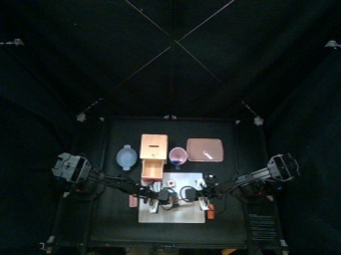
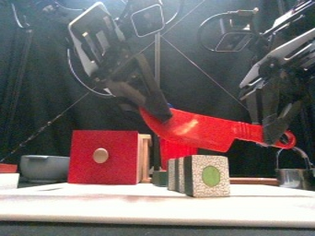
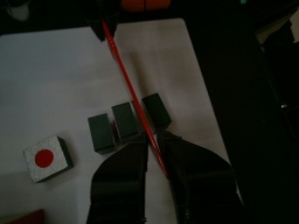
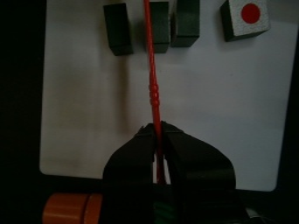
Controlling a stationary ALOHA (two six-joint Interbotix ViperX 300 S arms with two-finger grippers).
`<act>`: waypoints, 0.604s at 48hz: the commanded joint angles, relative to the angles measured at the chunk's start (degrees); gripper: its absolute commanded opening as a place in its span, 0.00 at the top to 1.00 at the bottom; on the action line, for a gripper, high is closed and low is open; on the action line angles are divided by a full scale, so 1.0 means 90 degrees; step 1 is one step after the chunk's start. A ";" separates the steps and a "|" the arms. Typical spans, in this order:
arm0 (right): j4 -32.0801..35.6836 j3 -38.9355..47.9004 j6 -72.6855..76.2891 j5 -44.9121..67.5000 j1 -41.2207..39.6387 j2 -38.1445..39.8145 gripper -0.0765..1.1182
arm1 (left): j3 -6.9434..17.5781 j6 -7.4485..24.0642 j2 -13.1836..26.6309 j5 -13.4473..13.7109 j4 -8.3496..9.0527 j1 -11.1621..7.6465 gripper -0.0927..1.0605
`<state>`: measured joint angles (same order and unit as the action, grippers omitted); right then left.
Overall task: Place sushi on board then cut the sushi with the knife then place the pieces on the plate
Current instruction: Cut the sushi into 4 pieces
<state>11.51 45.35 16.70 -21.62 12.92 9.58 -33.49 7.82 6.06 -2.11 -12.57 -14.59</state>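
Black curtains close off the back of the small black table, and the work sits at its front on the white cutting board. The sushi roll lies on the board, so the first step reads as done and cutting is the step in hand. The red knife hangs across the roll, held at both ends. The left gripper is clamped on one end and the right gripper is pinched on the other, and each wrist view shows its jaws closed on the red strip. From the front the blade is just above the dark green blocks; I cannot tell whether it touches them. From the right wrist the blade lines up with a gap: one block is on one side and the rest, with the pale end piece, are on the other (the pieces seem to stand a little apart). The pink tray sits behind the board with no piece showing on it, near the wooden box. Next, I judge, the left gripper should let go and leave the knife to the right for the cut. Both ends need to stay level so the blade neither twists nor shoves the blocks sideways, and the knife should lift clear before any piece goes to the tray
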 commanded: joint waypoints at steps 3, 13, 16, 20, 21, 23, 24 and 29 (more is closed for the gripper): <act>-0.0010 -0.0234 0.0049 -0.0156 -0.0088 0.0391 0.58 | 0.0059 0.0020 -0.0273 -0.0303 -0.0156 0.0029 0.29; -0.0293 -0.0146 0.0068 -0.0615 -0.0088 0.0859 0.58 | -0.0107 0.0068 -0.0518 -0.0713 -0.0127 0.0068 0.23; -0.0439 -0.0068 0.0068 -0.0732 -0.0088 0.0996 0.58 | -0.0176 0.0059 -0.0635 -0.0801 -0.0059 0.0107 0.23; -0.0820 0.0068 0.0088 -0.0898 -0.0088 0.1191 0.58 | -0.0273 0.0059 -0.0762 -0.0928 -0.0010 0.0146 0.23; -0.0957 0.0098 0.0088 -0.0957 -0.0088 0.1250 0.58 | -0.0303 0.0059 -0.0791 -0.0957 -0.0010 0.0156 0.23; -0.1387 0.0186 0.0098 -0.1064 -0.0088 0.1406 0.58 | -0.0361 0.0059 -0.0830 -0.1035 0.0000 0.0186 0.23; -0.1592 0.0225 0.0098 -0.1104 -0.0088 0.1455 0.58 | -0.0391 0.0059 -0.0850 -0.1094 -0.0010 0.0195 0.23; -0.2744 0.0469 0.0078 -0.1143 -0.0117 0.1777 0.58 | -0.0537 0.0078 -0.0898 -0.1494 0.0010 0.0244 0.23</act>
<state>-6.86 49.13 17.49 -31.90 12.22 22.59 -38.41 8.44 -0.62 -13.10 -12.74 -12.74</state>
